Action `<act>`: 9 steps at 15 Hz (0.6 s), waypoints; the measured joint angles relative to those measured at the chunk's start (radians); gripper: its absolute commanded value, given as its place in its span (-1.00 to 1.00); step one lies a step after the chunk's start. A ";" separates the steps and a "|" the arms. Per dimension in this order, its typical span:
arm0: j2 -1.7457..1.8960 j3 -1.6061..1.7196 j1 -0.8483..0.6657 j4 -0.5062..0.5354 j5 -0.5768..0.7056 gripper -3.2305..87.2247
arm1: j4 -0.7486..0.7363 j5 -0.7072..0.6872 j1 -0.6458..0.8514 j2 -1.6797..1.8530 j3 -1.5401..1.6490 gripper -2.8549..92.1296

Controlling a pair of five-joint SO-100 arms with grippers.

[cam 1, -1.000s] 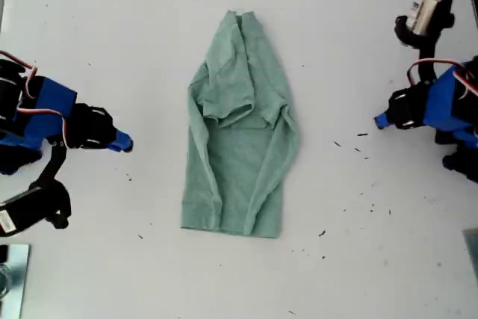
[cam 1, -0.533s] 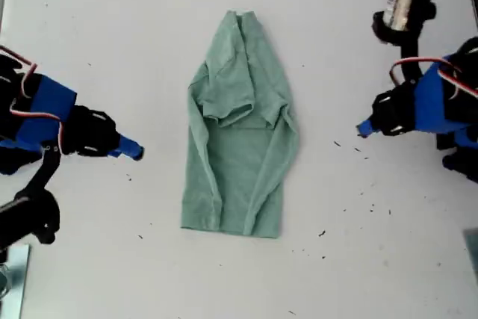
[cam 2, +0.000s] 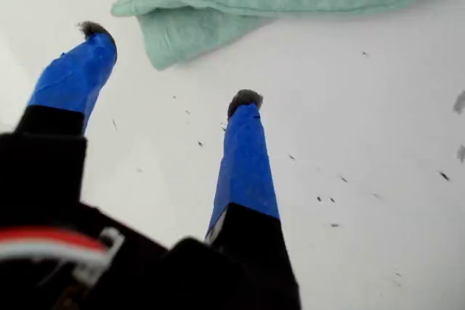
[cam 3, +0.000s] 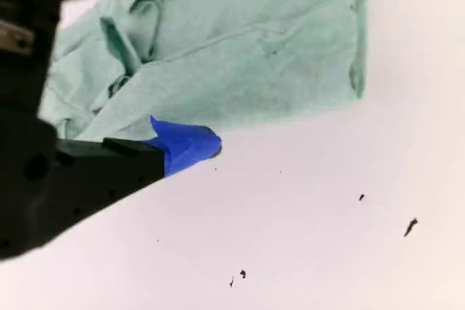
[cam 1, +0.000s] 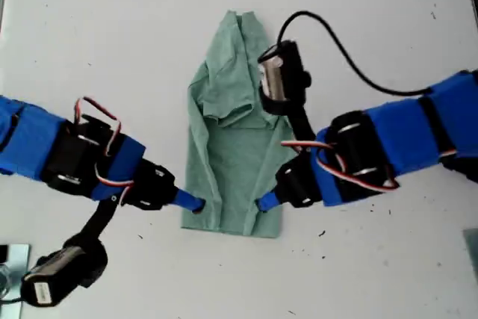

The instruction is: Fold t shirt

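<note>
Flanking hem corners of pale sage-green soft-fabric t shirt (cam 1: 237, 136), sleeves folded in, bare white table (cam 1: 388, 274) around: my first gripper (cam 2: 167, 67) and my second gripper (cam 3: 211, 56), jaws spread, empty.

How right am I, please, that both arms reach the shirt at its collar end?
Not quite: both arms reach the shirt at its hem end, toward the exterior view's bottom. The collar lies at that view's top, untouched.

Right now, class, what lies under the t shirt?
The t shirt lies flat on a white table, its sleeves folded in on top. Whatever lies between shirt and table is covered.
</note>
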 measured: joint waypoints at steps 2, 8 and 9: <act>-0.058 -0.028 0.000 -0.006 0.002 -0.18 | -0.005 0.021 -0.015 -0.104 -0.061 -0.31; -0.270 -0.153 0.000 -0.066 0.031 -0.18 | -0.084 0.054 -0.057 -0.333 -0.153 -0.35; -0.364 -0.218 0.000 -0.064 0.037 -0.20 | -0.100 0.054 -0.060 -0.376 -0.153 -0.39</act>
